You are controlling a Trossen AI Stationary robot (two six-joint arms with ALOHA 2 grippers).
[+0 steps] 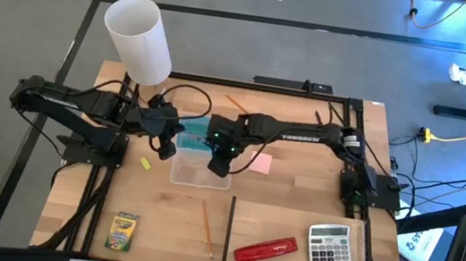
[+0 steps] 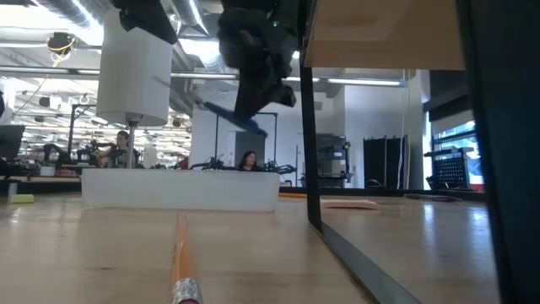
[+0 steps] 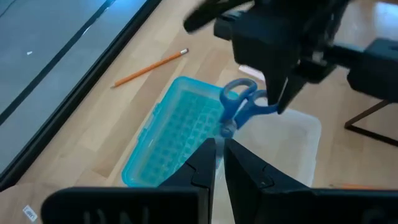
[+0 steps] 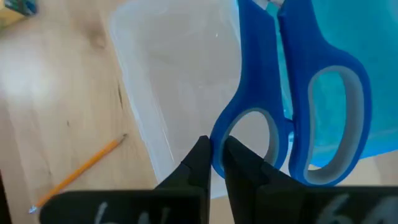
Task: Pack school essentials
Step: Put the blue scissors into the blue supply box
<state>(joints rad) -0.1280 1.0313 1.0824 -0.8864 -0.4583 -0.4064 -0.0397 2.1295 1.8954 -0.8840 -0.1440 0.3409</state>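
Right wrist view: my right gripper (image 4: 216,163) pinches the blue-handled scissors (image 4: 292,93); I should lower them level into the clear box (image 4: 180,68) before releasing.

Both claws, left (image 1: 166,144) and right (image 1: 223,154), hang over the clear case (image 1: 200,173) mid-tabletop (image 1: 296,202). Near the front edge lie the crayon box (image 1: 121,230), pencil (image 1: 207,227), stapler (image 1: 265,250) and calculator (image 1: 328,250).

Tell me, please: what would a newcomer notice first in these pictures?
Probably the blue scissors, which the right gripper holds by a handle above the clear box at mid-table. The left gripper, shut on nothing, hangs beside them. A white tube at the table's far left corner also stands out.
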